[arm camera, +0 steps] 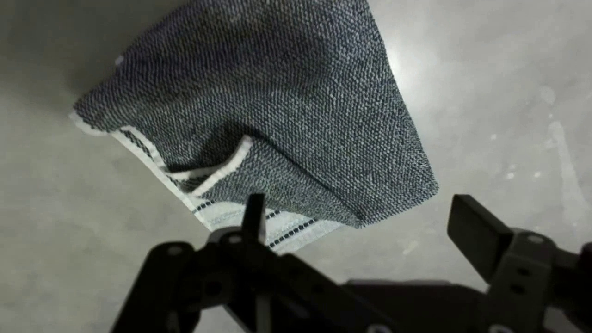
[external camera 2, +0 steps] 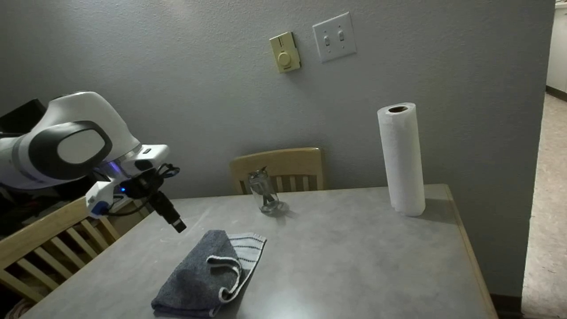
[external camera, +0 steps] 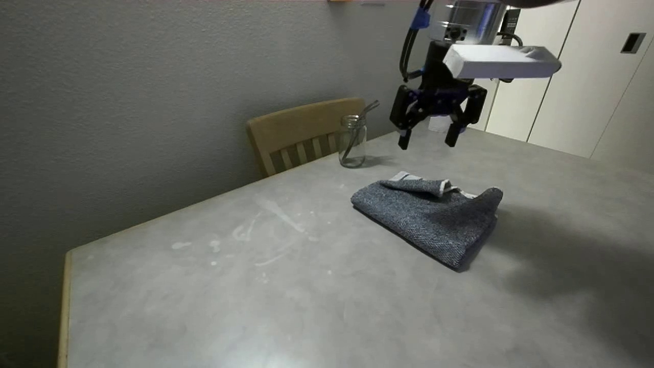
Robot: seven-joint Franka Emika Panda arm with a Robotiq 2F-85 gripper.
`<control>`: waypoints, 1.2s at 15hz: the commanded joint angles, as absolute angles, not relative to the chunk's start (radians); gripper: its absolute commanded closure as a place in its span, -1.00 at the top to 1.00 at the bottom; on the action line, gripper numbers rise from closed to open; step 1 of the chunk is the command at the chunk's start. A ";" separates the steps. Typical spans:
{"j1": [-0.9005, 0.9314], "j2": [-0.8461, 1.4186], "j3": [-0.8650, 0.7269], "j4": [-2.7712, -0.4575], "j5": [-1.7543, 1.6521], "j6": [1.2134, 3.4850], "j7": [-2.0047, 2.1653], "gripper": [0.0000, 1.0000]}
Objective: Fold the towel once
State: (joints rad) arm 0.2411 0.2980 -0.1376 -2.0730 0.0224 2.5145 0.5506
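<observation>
The blue-grey towel [external camera: 424, 217] lies on the table with its upper layer folded over. It also shows in an exterior view [external camera 2: 197, 277]. In the wrist view the towel [arm camera: 305, 101] has a white edge with a corner flap turned back, and a white, dark-striped end shows from under it. My gripper [external camera: 427, 145] is open and empty, above the table and apart from the towel. It also shows side-on in an exterior view [external camera 2: 178, 226]. In the wrist view the gripper's [arm camera: 361, 208] fingers are wide apart, the left one overlapping the striped end.
A glass jar [external camera: 352, 143] with metal items in it stands near the table's wall side, also seen in an exterior view [external camera 2: 263, 192]. A paper towel roll [external camera 2: 402, 164] stands upright near a table [external camera 2: 354, 248] corner. Wooden chairs [external camera 2: 283, 161] stand at the table edges.
</observation>
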 commanded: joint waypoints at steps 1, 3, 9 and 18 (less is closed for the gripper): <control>0.206 0.327 -0.100 -2.053 0.066 2.451 0.694 1.00; 0.194 0.343 -0.082 -2.054 0.101 2.450 0.737 1.00; 0.168 0.401 -0.058 -2.058 0.133 2.524 0.742 1.00; 0.182 0.402 -0.073 -2.060 0.105 2.492 0.786 1.00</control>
